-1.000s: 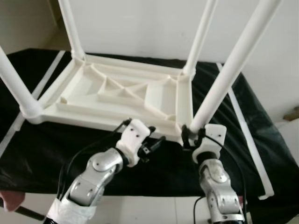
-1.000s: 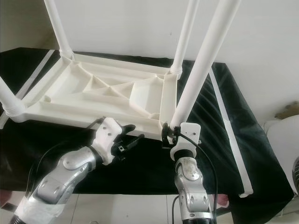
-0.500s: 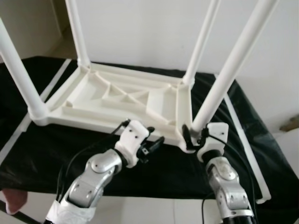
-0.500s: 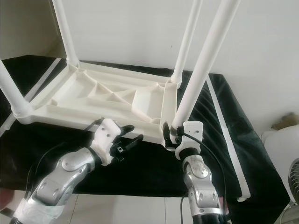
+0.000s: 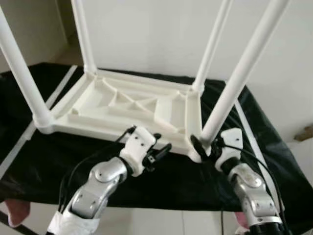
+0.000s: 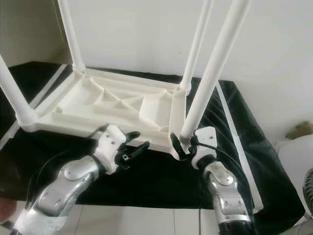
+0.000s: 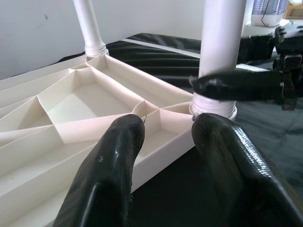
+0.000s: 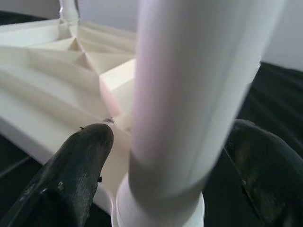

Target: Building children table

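Note:
A white plastic children's table (image 5: pixel 122 100) lies upside down on a black cloth (image 5: pixel 49 156), with its legs pointing up. My right gripper (image 5: pixel 202 147) is open around the base of the near right leg (image 5: pixel 234 83), one black finger (image 8: pixel 71 175) on each side of the leg (image 8: pixel 189 94). My left gripper (image 5: pixel 159 149) hovers open just in front of the tabletop's near edge, a little left of that leg. In the left wrist view its fingers (image 7: pixel 118 156) point at the corner socket, and a right finger (image 7: pixel 236 85) crosses the leg's base.
The black cloth carries white tape stripes (image 5: pixel 254 147) along its sides. A white wall (image 5: pixel 156 34) stands close behind the table. A pale round object (image 6: pixel 298 152) sits at the far right, and light floor (image 5: pixel 161 223) lies below the cloth's front edge.
The camera has shifted a little. My right forearm has swung out to the right while its gripper stayed at the leg's base. The left gripper holds its place, still open.

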Motion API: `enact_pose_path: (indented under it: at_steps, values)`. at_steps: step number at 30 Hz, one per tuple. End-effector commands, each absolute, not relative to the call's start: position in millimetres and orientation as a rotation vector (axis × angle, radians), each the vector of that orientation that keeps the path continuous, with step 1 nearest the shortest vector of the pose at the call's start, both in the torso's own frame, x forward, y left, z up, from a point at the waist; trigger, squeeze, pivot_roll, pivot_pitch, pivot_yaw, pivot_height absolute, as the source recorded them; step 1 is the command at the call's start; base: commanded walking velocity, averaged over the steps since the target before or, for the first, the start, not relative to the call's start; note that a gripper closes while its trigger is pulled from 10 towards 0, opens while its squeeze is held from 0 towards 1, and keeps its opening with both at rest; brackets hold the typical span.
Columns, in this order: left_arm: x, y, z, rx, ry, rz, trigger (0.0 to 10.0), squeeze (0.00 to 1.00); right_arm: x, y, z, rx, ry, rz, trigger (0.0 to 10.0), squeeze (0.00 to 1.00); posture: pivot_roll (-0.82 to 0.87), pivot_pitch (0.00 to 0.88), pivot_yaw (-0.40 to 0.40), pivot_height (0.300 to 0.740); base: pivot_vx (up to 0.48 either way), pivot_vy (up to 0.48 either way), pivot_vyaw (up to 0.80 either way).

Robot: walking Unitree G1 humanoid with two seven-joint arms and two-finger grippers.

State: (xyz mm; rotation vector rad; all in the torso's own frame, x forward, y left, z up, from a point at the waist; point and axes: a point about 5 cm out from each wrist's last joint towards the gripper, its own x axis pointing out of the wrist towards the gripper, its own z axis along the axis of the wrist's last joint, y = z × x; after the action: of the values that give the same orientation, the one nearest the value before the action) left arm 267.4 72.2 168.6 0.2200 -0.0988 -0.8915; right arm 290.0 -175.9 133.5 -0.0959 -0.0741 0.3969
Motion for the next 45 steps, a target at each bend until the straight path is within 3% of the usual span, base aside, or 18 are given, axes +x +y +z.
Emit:
enact_pose_path:
  at_steps: [1,7,8,9,11,22,23,24,31,33,40,42,45]
  values:
    - [267.6,69.9,164.2,0.245,-0.089,-0.938,10.0,0.00,291.8,-176.6,131.2,-0.103,-0.068,0.449,10.0,0.00,-0.03,0.000,-0.037,0.740,0.000,0.000,0.00]
    - [267.9,66.2,154.8,0.261,-0.064,-0.979,10.0,0.00,293.2,-171.8,124.8,-0.145,-0.045,0.573,10.0,0.00,-0.05,0.000,-0.010,0.740,0.000,0.000,0.00]
    - [267.8,65.5,151.4,0.267,-0.053,-0.993,10.0,0.00,294.4,-170.2,123.7,-0.157,-0.046,0.591,3.3,0.00,-0.06,0.000,-0.002,0.740,0.000,0.000,0.00]
    - [267.7,65.2,149.6,0.271,-0.048,-1.003,10.0,0.00,295.5,-169.6,123.4,-0.168,-0.050,0.601,0.2,0.00,-0.06,0.000,-0.001,0.740,0.000,0.000,0.00]
    - [268.0,64.7,149.5,0.270,-0.046,-1.015,10.0,0.00,297.6,-170.7,124.1,-0.171,-0.057,0.602,0.0,0.00,-0.06,0.000,0.005,0.740,0.000,0.000,0.00]
    - [271.6,62.6,150.5,0.262,-0.049,-1.031,10.0,0.00,299.7,-182.8,121.2,-0.155,-0.047,0.543,0.0,0.00,-0.08,0.000,0.002,0.740,0.000,0.000,0.00]
    - [271.9,62.0,150.6,0.260,-0.052,-1.032,10.0,0.00,299.7,-184.5,120.6,-0.153,-0.044,0.525,4.2,0.00,-0.08,0.000,0.001,0.740,0.000,0.000,0.00]
    - [271.9,61.4,150.5,0.259,-0.054,-1.032,10.0,0.00,299.9,-185.9,120.1,-0.141,-0.038,0.498,10.0,0.00,-0.08,0.000,-0.002,0.740,0.000,0.000,0.00]
    - [272.3,60.0,149.5,0.254,-0.059,-1.026,10.0,0.00,302.1,-188.0,119.4,-0.136,-0.029,0.365,10.0,0.00,-0.08,0.000,-0.012,0.740,0.000,0.000,0.00]
    - [271.3,59.1,148.7,0.247,-0.058,-1.022,10.0,0.00,304.4,-186.6,119.7,-0.096,-0.021,0.205,10.0,0.00,-0.08,0.000,-0.019,0.740,0.000,0.000,0.00]
    - [271.6,58.5,148.1,0.238,-0.055,-1.023,10.0,0.00,305.7,-183.8,116.7,-0.066,0.003,0.049,10.0,0.00,-0.09,0.000,-0.023,0.740,0.000,0.000,0.00]
    - [270.9,56.4,147.6,0.229,-0.058,-1.021,10.0,0.00,299.5,-172.5,114.6,-0.015,0.003,-0.117,10.0,0.00,-0.10,0.000,-0.028,0.740,0.000,0.000,0.00]
    - [270.1,55.1,148.0,0.219,-0.061,-1.021,10.0,0.00,295.5,-166.5,113.2,0.018,0.002,-0.175,10.0,0.00,-0.10,0.000,-0.027,0.740,0.000,0.000,0.00]
